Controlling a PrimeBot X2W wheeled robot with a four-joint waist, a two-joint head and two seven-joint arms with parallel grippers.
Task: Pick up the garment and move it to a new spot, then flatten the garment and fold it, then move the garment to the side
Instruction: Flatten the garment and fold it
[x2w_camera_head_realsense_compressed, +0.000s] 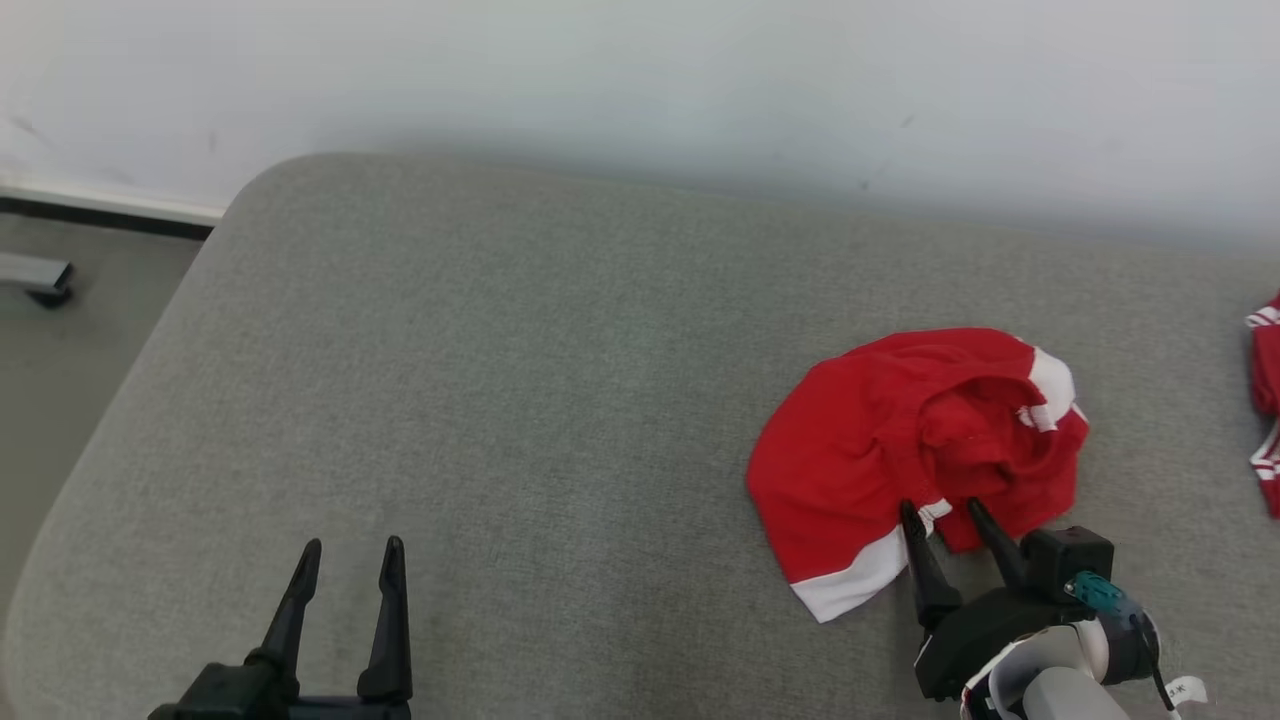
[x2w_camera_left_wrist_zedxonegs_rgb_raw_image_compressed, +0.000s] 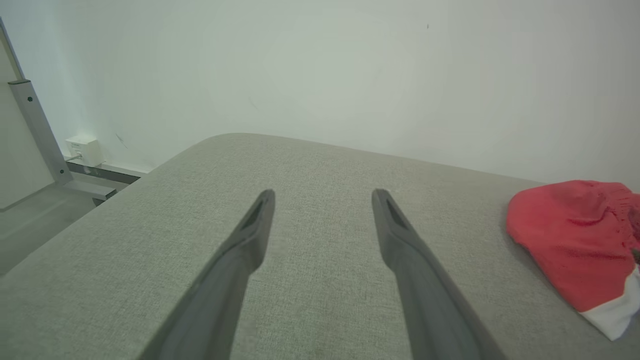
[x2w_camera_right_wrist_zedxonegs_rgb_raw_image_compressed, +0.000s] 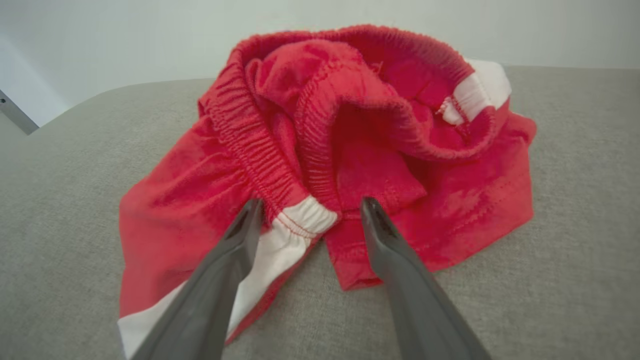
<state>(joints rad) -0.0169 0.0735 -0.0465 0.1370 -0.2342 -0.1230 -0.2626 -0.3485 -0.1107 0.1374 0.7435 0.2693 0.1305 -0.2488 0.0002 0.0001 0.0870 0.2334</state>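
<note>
1. Red shorts (x2w_camera_head_realsense_compressed: 880, 450) crumpled at right centre of head view, on grey cushion (x2w_camera_head_realsense_compressed: 500, 380)
2. R gripper (x2w_camera_head_realsense_compressed: 938, 507) fingers apart, tips over shorts' lower edge
3. L gripper (x2w_camera_head_realsense_compressed: 353, 544) fingers apart, lower left, well clear of shorts

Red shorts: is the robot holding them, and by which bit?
Nothing is held. The right tool stands open astride the red shorts' waistband; the left tool is open above the cushion.

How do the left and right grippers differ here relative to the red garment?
The right gripper has its fingertips at the red garment, straddling its waistband; the left gripper is apart from it, over bare grey cushion. The right gripper's fingers lean leftward; the left gripper's point roughly straight ahead. Both are open, holding nothing.
</note>
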